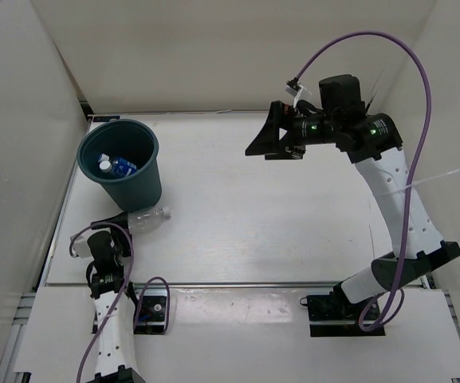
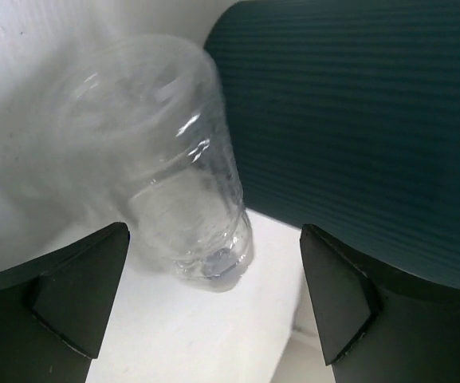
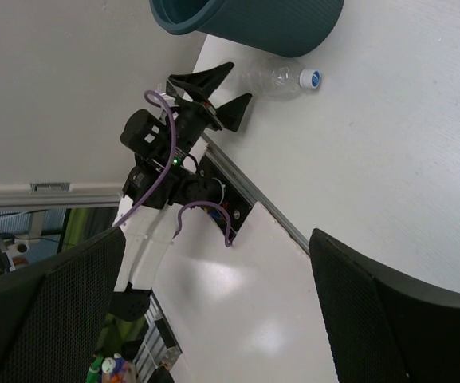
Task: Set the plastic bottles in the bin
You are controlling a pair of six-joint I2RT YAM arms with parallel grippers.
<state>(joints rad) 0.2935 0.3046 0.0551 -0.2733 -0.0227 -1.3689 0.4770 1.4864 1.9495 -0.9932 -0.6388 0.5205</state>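
The left end effector (image 2: 214, 233) sits low over the bench (image 1: 277, 227) with its jaws spread wide and nothing held. The clear plastic bottle (image 2: 183, 179) lies on its side straight ahead, its base towards the wrist camera and in line with the gap but ahead of the fingers (image 2: 78, 295), which do not touch it. The bottle's capped end points away to the right, and it lies just beside the foot of the bin (image 2: 357, 112); whether the two touch I cannot tell.

The step in hand looks like regrasping this last bottle on the bench. A good approach is to push forward until the fingers straddle the bottle's body rather than its rounded base, then close gently, since the thin clear wall will likely squash and slip. The lift should go well above the rim before moving over the opening, because the bin wall stands close behind the bottle.

Blue-labelled bottles (image 1: 116, 166) already lie inside the bin. Far across the bench, the right end effector (image 1: 273, 132) hangs raised, wide open and empty.
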